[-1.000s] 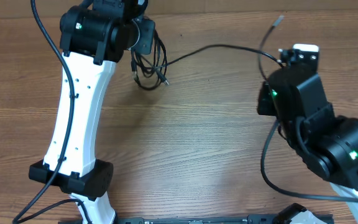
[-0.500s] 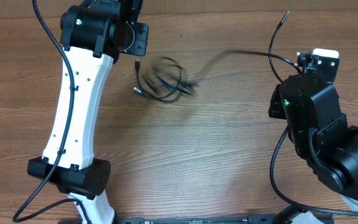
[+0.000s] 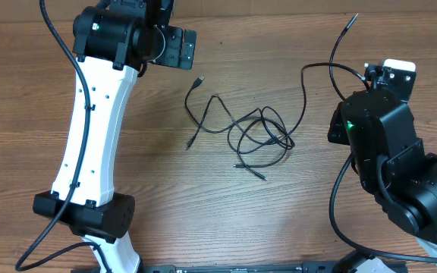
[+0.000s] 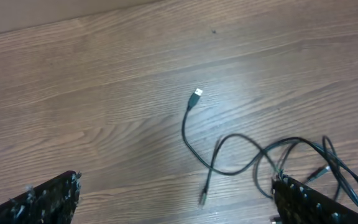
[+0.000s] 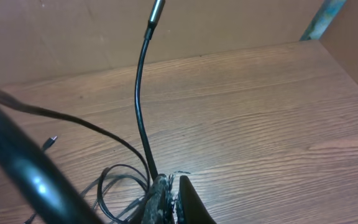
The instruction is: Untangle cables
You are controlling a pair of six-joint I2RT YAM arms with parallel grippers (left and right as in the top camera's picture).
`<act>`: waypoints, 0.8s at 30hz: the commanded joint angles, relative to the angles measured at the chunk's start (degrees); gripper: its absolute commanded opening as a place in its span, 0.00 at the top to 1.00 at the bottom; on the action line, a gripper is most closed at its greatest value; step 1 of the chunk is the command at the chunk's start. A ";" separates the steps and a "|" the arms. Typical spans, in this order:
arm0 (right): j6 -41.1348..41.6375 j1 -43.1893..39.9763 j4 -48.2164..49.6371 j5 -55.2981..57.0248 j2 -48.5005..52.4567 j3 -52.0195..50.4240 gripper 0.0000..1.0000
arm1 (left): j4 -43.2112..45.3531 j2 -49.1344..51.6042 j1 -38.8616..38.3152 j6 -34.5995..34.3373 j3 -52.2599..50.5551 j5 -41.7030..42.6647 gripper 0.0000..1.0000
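Lying tangled near wide left pincer [image 4: 174, 183], cables [image 3: 250, 139], one strand clamped in right pincer [image 5: 166, 191]

Overhead, crossings among the cables [image 3: 253, 136] are too fine to sort and the right gripper lies hidden under its arm [image 3: 97, 129] — left gripper [image 4: 178, 199] and right gripper [image 5: 168, 190] fingers cropped by wrist-view bottom edges, the tangle's right part cut off in the left wrist view, foreground thick wire [image 5: 23, 165] blurred.

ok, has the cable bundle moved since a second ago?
Yes. In the overhead view the cables have left the left gripper and now lie spread on the table, shifted right and away from its far edge.
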 commanded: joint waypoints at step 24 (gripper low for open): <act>-10.05 0.07 -2.19 4.52 0.61 24.09 0.96 | 9.31 -0.76 -4.81 4.59 -21.44 19.93 0.00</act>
